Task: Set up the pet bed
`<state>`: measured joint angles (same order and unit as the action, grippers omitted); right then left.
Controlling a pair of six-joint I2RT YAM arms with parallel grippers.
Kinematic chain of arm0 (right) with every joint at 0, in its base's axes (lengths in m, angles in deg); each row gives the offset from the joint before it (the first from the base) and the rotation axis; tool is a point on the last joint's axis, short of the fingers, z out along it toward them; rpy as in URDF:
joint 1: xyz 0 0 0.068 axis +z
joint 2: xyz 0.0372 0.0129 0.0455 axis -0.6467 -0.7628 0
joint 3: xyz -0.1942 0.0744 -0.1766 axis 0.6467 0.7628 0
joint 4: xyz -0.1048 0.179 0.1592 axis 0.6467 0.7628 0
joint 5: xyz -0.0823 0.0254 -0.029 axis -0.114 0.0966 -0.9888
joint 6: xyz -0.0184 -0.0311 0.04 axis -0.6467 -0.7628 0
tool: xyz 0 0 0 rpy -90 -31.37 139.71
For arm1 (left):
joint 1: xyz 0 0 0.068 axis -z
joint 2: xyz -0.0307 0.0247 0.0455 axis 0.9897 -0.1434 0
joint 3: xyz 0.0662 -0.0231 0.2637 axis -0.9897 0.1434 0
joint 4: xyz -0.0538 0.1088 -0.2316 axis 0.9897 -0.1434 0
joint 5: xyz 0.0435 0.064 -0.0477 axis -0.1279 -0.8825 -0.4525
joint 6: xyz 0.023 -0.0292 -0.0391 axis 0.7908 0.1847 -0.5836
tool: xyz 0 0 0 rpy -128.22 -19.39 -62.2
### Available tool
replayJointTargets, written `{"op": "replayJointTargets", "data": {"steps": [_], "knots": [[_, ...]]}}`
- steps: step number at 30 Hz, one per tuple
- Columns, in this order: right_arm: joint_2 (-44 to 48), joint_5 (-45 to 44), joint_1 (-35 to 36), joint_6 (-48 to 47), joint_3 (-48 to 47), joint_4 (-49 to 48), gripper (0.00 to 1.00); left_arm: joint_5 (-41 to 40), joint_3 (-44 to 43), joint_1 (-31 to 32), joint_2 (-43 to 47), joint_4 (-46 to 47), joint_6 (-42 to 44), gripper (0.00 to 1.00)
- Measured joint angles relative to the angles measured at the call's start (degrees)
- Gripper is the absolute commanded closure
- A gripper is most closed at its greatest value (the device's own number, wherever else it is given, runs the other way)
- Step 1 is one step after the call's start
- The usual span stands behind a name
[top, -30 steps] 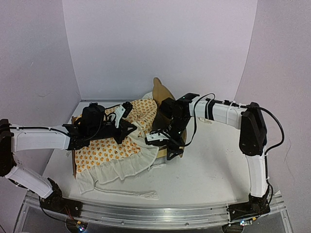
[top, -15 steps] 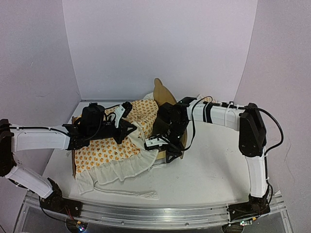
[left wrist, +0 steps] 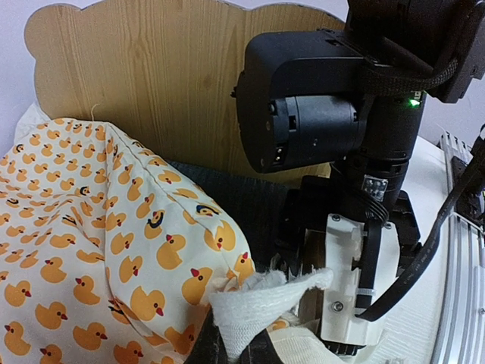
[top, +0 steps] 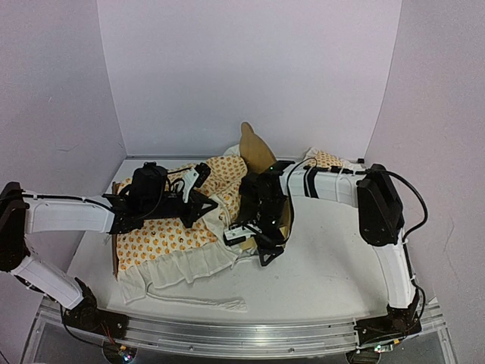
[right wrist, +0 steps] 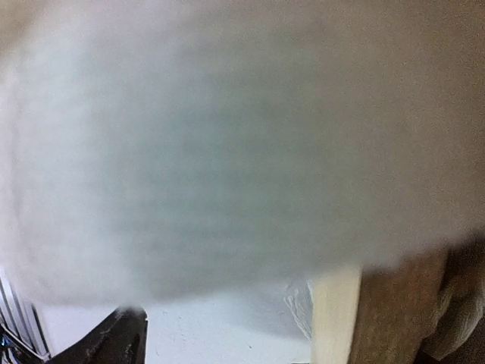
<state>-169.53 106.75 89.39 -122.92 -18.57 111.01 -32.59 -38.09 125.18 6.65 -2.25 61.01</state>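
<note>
Lilac walls close in a white table (top: 333, 258) on three sides, and both arms reach in toward its left-centre. Around the work you have a loose white cord (top: 203, 301) lying on the table near the front edge, apart from the arms. A small print piece (top: 324, 158) in the same orange pattern sits just behind the right forearm, near the back wall.

What stands in the way is the bedding (top: 163, 235). This duck-print cloth covers most of the frame, and its white ruffle (top: 189, 265) spills over the near side onto the table. In the right wrist view, blurred pale cloth fills nearly the whole picture, close against the lens.

The pet bed (top: 255, 145) sits left of centre, set diagonally, with its headboard (left wrist: 151, 72) upright at the right end. It holds the bedding, bunched toward the left of the frame. In the left wrist view a strip of the dark grey base panel (left wrist: 227, 193) shows bare between the cloth and the headboard.

Your left gripper (top: 208, 202) hangs over the middle of the bed. Its fingers (left wrist: 203, 350) are pressed together on an edge of the white ruffle, which stands up from between them.

Your right gripper (top: 255, 244) points down at the bed's near right side, just beside the headboard end. Its own view shows a light wooden edge at the lower right and one dark finger (right wrist: 114, 341) at the lower left. Whether its fingers stand apart or bear on the wood, you cannot tell from these views.
</note>
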Motion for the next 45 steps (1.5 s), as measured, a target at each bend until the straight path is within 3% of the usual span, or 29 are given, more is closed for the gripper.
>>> {"op": "replayJointTargets", "data": {"steps": [4,9,16,23,29,31,42,45], "knots": [[0.28,-0.26,0.35,4.04,-0.07,0.37,0.02,2.82,-0.7,-0.04,-0.85,0.0,-0.28,1.0],[4.96,-2.99,0.87,12.87,-0.07,1.42,0.02,6.21,-1.97,-0.04,-1.25,0.02,-0.79,1.0],[23.34,-5.88,0.83,25.73,3.23,1.97,0.02,9.94,-3.8,-0.04,-1.36,0.09,-1.68,1.0],[35.78,-8.31,0.83,45.51,21.31,-3.91,0.02,10.84,-5.95,-0.04,-2.93,0.17,-3.02,1.0],[41.51,-12.24,2.51,62.23,45.88,-23.08,0.03,10.34,-7.08,-0.04,-4.09,0.46,-5.05,1.0],[41.24,-15.8,3.89,64.96,50.73,-30.58,0.13,10.21,-7.43,-0.04,-4.09,0.59,-5.64,1.0],[25.03,-41.31,10.4,68.46,60.81,-77.4,0.49,9.84,-7.76,-0.04,-4.39,1.62,-6.54,1.0],[22.21,-44.65,10.99,68.46,62.47,-85.15,0.44,9.86,-7.76,-0.04,-4.39,1.97,-6.54,1.0]]}}
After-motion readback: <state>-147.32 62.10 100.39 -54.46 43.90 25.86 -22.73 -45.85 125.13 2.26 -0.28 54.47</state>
